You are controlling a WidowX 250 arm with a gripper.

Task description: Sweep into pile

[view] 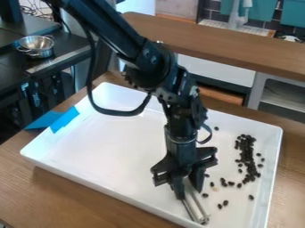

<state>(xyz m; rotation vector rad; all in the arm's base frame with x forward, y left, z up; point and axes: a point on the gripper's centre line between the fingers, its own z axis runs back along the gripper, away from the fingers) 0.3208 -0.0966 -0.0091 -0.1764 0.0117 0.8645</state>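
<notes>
Pinching metal tool [204,219] between slightly parted fingers [178,188]. For sweeping, probably best to press lightly on tray [89,147] floor, start outside stray beans [251,197] right of fingers, nudge slowly towards main clump [245,156]; avoid fast strokes, likely to scatter. Tool-wise, points from fingers down towards near tray wall, slanting slightly right along long axis.

Dark beans [245,143] are numbering in the dozens, their cluster is defying exact count, white tray [107,138] totalling one, metal utensil [199,206] one, metal bowl [37,44] one, table [65,191] one
</notes>
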